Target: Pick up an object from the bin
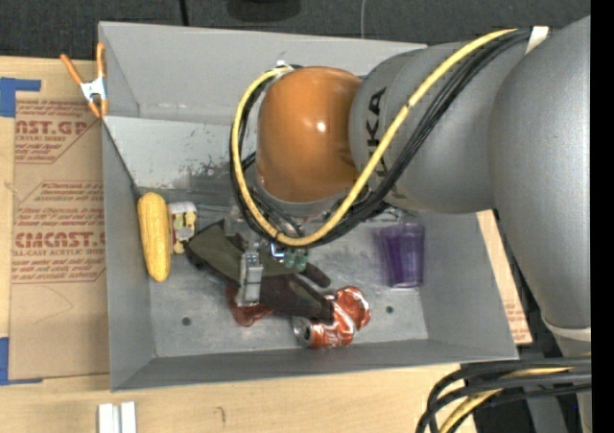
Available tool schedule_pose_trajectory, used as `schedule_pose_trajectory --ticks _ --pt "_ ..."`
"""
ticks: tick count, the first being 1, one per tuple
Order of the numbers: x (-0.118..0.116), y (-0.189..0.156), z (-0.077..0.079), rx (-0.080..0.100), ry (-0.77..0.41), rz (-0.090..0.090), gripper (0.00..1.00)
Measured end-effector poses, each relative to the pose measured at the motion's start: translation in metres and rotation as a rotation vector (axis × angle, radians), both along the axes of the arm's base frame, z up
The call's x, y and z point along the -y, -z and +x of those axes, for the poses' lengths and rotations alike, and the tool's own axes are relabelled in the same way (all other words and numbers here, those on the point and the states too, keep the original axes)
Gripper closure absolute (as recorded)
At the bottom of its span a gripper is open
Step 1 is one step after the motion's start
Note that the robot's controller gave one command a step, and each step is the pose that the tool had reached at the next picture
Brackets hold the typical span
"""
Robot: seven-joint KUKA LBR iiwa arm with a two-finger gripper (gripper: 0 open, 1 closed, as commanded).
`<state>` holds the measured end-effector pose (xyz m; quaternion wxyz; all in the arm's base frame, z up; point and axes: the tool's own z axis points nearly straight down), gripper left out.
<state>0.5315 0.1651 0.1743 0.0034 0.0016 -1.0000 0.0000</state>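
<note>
The grey bin (192, 335) is holding a dark brown piece (288, 292) front centre, a yellow corn cob (153, 234) left and a purple cup (401, 253) right; my gripper (251, 277) is hanging over that piece, spread or pressed together I cannot tell
</note>
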Motion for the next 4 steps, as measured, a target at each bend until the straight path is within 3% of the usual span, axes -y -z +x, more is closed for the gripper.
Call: schedule_pose_trajectory --ticks 1,2,3,4 --pt "0.001 -0.005 0.002 0.008 0.002 0.001 0.00" --pt "0.018 0.035 0.006 0.015 -0.057 0.003 0.00" --pt "0.029 0.076 0.011 0.008 -0.025 0.002 0.00" --pt "0.061 0.099 0.022 0.027 -0.076 0.006 1.00"
